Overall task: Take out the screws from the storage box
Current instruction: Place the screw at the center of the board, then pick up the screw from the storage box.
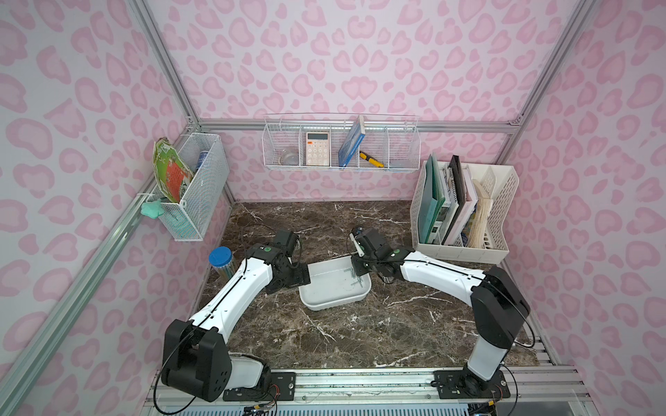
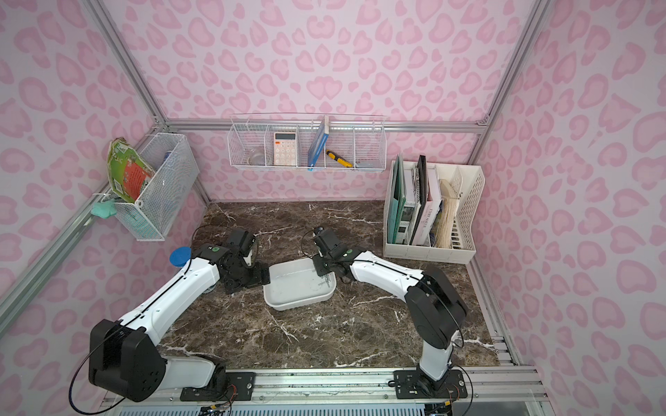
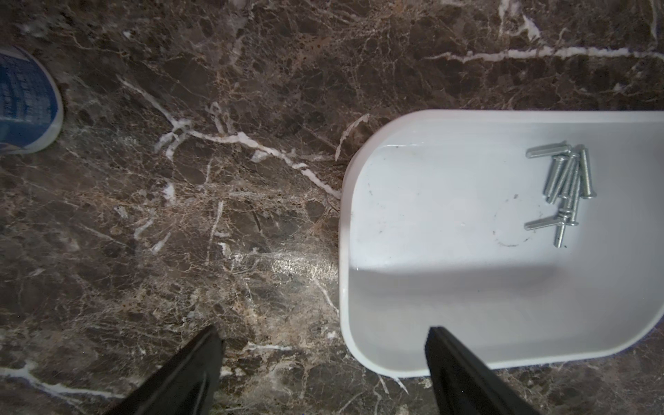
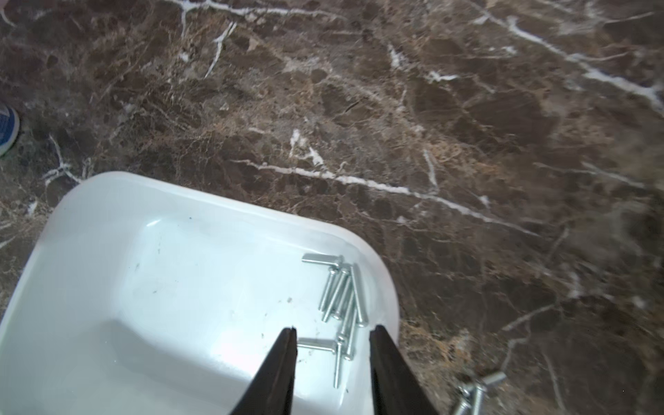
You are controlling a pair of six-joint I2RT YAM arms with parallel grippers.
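**Right wrist view: screws lie between parted jaws, inside the storage box**

The right jaws hang parted with nothing clamped, poised over one end of the white storage box [image 4: 107,183]. The screws [image 4: 341,298] lie in a loose silver-grey cluster on the box floor near that end's rounded corner, most of them lined up side by side. The nearest few sit in the gap between the two jaw tips (whether the tips touch the floor cannot be told). A few more screws lie on the brown marble-patterned desk [image 4: 467,143], just outside the box wall and beside the right jaws.

The left jaws are spread wide and grasp nothing. In the left wrist view one tip is over bare desk and the other is over the box's opposite end, well apart from the cluster.

In both top views the box sits mid-desk between the two arms, with the screws at the right arm's end.

Little of the writing can be read. The spines in the white file organizer [image 1: 501,216] carry print that is too small to make out. So does the green and orange packet [image 1: 169,173] in the wire basket on the left wall. The calculator [image 1: 318,148] in the rear basket shows only blurred keys. A blue-lidded jar [image 1: 220,257] stands on the desk beside the left arm.
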